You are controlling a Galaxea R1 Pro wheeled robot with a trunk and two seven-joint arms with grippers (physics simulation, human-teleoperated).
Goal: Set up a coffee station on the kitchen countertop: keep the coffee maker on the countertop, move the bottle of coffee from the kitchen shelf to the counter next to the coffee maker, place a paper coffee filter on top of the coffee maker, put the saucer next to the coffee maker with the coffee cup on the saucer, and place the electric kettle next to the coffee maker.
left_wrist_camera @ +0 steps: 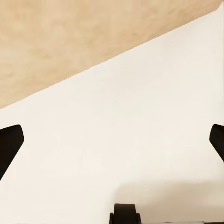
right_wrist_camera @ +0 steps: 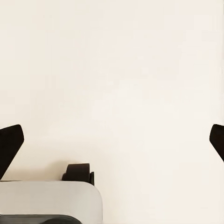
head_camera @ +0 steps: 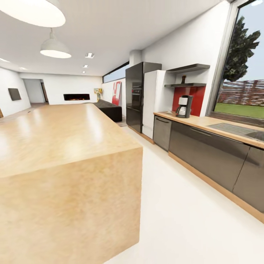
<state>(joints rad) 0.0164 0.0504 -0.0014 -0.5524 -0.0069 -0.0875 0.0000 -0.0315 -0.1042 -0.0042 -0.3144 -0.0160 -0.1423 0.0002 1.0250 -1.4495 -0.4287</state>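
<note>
Head view shows the coffee maker (head_camera: 184, 106) on the far countertop (head_camera: 205, 123) and the bottle (head_camera: 183, 79) above on a shelf (head_camera: 185, 85), while left gripper (left_wrist_camera: 112, 142) and right gripper (right_wrist_camera: 112, 142) hang open, empty, over floor (right_wrist_camera: 121, 70), apparently for travel.

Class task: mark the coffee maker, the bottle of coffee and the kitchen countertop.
coffee maker (head_camera: 184, 106), head view, on its body above the carafe.
bottle of coffee (head_camera: 183, 79), head view, on its dark body, on the lower shelf.
kitchen countertop (head_camera: 205, 121), head view, on bare wood surface.
</note>
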